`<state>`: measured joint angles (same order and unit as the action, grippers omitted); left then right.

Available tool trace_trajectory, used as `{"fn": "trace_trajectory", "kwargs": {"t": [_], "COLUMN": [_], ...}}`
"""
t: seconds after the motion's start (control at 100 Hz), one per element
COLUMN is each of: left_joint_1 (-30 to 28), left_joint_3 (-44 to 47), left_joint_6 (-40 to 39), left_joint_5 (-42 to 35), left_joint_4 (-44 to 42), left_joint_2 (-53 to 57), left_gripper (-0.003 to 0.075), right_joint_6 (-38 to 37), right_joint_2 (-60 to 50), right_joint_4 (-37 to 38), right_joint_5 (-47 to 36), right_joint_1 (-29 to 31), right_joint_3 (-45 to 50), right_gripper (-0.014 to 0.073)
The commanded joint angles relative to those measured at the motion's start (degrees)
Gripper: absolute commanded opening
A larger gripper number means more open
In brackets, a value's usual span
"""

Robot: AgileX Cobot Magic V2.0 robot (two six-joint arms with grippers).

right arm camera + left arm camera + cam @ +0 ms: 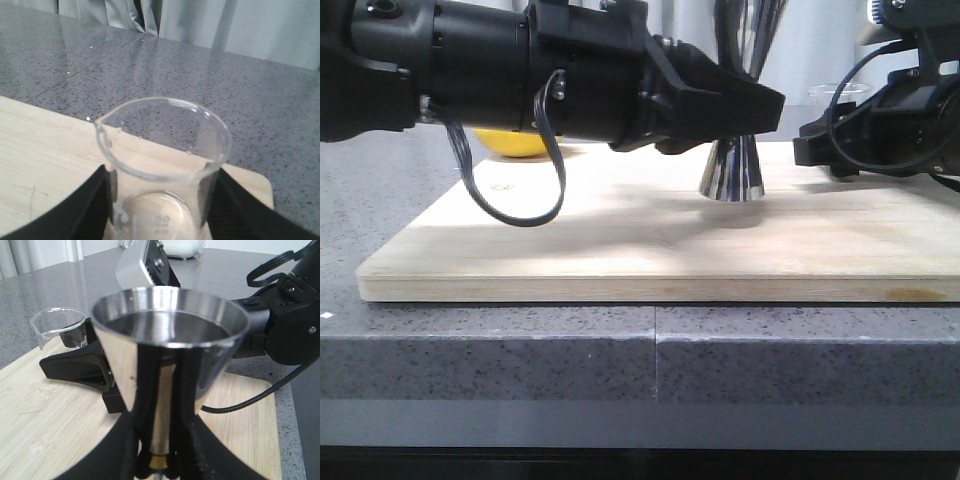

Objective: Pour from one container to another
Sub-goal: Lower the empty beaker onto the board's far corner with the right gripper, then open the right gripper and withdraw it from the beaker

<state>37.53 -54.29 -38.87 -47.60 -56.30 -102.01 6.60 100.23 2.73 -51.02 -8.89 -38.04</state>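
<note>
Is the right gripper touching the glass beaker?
Touching. The right wrist view shows both black fingers pressed against the beaker's sides, no gap.

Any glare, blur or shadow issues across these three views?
Front view: left tool looms dark, shadowing the board. Left wrist view: jigger mirrors dark reflections; beaker behind it soft. Right wrist view: beaker sharp, faint counter sheen.

- A speckled grey stone countertop (520, 355) carries everything, with a seam in its front edge.
- A pale rectangular wooden cutting board (620, 255) lies flat on it.
- A polished steel hourglass-shaped jigger (731, 172) is held upright in the left gripper just above the board, toward two o'clock from the board's middle.
- A yellow rounded fruit (515, 143) sits at ten o'clock, at the board's far edge, mostly hidden.
</note>
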Motion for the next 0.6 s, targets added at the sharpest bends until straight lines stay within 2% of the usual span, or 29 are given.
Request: {"fn": "trace_trajectory", "kwargs": {"t": [0.0,0.3,0.59], "left_joint_1": [0.0,0.0,0.0], "left_joint_3": [-1.5,-1.5,-1.5], "left_joint_6": [-0.3,-0.3,-0.3], "left_joint_5": [-4.6,-4.7,-4.7], "left_joint_4": [2.4,2.4,2.4], "left_joint_2": [3.2,3.2,3.2], "left_gripper": [-0.0021,-0.0021,-0.0021], "right_joint_6": [-0.1,-0.1,-0.1], "right_joint_2": [-2.0,-2.0,-2.0], "right_joint_4": [0.5,0.5,0.5], "right_joint_5": [-3.8,-3.7,-3.8], "right_joint_1": [0.3,0.3,0.3], "right_joint_3": [-1.1,-1.1,-1.1], "right_gripper": [0.0346,0.0353,0.0472]}}
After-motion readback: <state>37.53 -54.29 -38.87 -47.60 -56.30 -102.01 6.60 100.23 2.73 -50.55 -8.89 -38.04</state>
